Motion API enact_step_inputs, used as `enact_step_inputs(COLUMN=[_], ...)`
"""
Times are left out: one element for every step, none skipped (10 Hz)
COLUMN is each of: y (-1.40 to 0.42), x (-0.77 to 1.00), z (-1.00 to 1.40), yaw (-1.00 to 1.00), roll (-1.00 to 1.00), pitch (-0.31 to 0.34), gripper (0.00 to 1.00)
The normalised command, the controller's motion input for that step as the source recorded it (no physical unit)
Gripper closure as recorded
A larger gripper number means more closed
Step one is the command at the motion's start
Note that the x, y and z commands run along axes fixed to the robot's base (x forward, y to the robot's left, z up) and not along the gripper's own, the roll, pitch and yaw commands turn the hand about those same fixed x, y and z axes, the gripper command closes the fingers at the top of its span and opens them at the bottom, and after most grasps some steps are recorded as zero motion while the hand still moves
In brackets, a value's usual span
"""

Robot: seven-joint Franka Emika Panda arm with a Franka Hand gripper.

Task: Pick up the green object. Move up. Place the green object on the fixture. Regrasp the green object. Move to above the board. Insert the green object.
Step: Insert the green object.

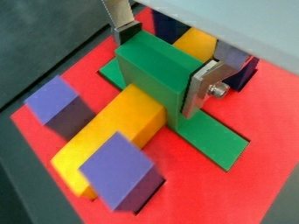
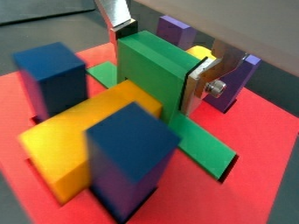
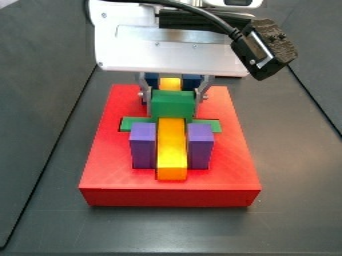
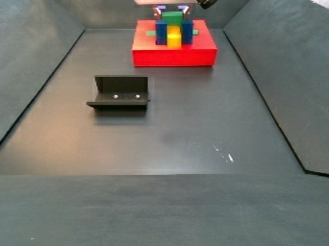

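Insertion is in hand: the claw [image 2: 162,54] clamps the bright green stepped plastic block [image 2: 158,79], straddling the long yellow bar [image 2: 87,131] on the flat red board [image 3: 114,180]. Next, probably press down, then release.

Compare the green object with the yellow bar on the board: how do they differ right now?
The green object is green and stepped, with flat wings; the yellow bar is a plain long yellow block. The green object straddles the yellow bar crosswise, which lies flat beneath it along the board. The gripper has its fingers on the green object's raised middle; nothing grips the yellow bar. Both sit on the red board.
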Motion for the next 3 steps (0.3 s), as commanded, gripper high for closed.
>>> enact_step_inputs(y=[-0.41, 0.0, 0.0], x=[0.0, 0.0, 0.0], z=[-0.36, 0.0, 0.0], yaw=[0.24, 0.0, 0.02], roll=[0.07, 0.01, 0.05], pitch=[-0.116, 0.0, 0.0], gripper=[1.0, 1.0, 1.0])
